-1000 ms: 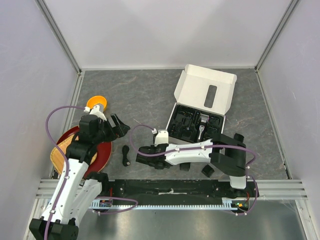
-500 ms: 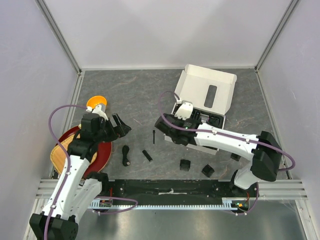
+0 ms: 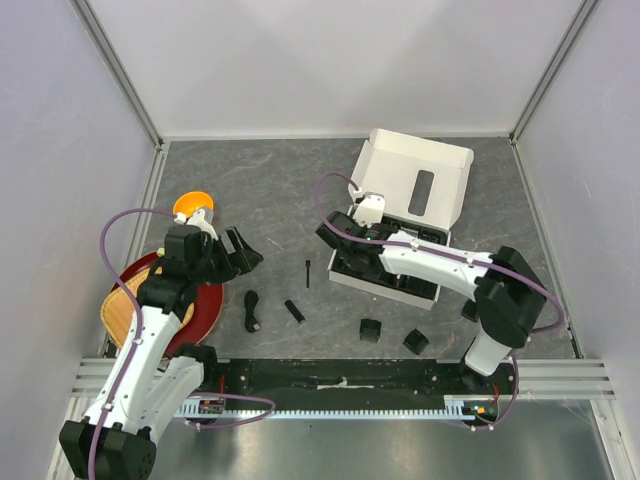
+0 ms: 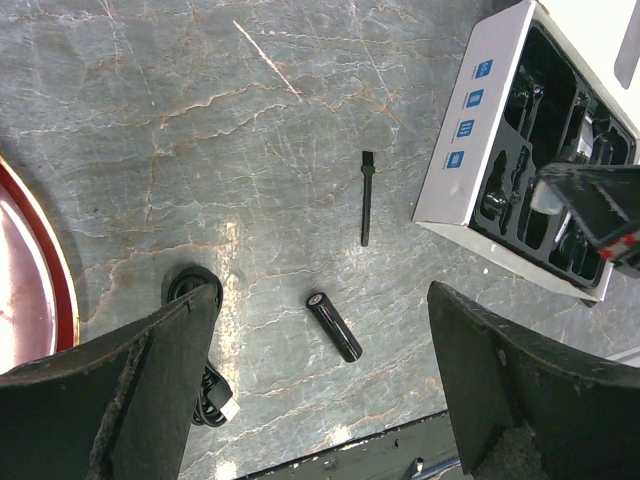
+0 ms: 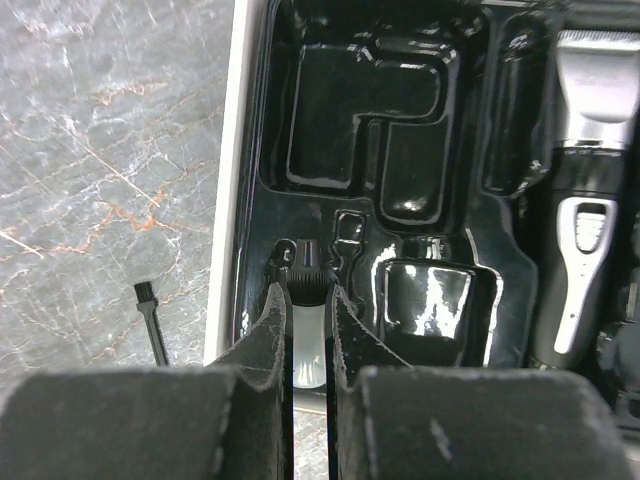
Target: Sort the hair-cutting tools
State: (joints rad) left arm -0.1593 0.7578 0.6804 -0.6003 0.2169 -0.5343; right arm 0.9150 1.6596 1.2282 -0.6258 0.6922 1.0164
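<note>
Right gripper [image 3: 336, 236] sits over the left end of the black tray in the open white cardboard box [image 3: 415, 185]. Left gripper [image 3: 243, 252] hangs just beside the round red tray [image 3: 207, 305], jaws apart. Loose on the grey stone-pattern table [image 3: 270, 190]: thin black brush [image 3: 307, 272], coiled black cable [image 3: 253, 311], short black cylinder [image 3: 293, 311], two small black blocky guard combs [image 3: 371, 330].

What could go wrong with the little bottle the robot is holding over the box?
The tiny clear bottle with a black cap is pinched in the right gripper over the glossy black plastic tray; let go off-centre, it might tip or land in the wrong pocket.
The silver-and-black hair clipper lies close by in that tray, so a sideways swing might bump it.
</note>
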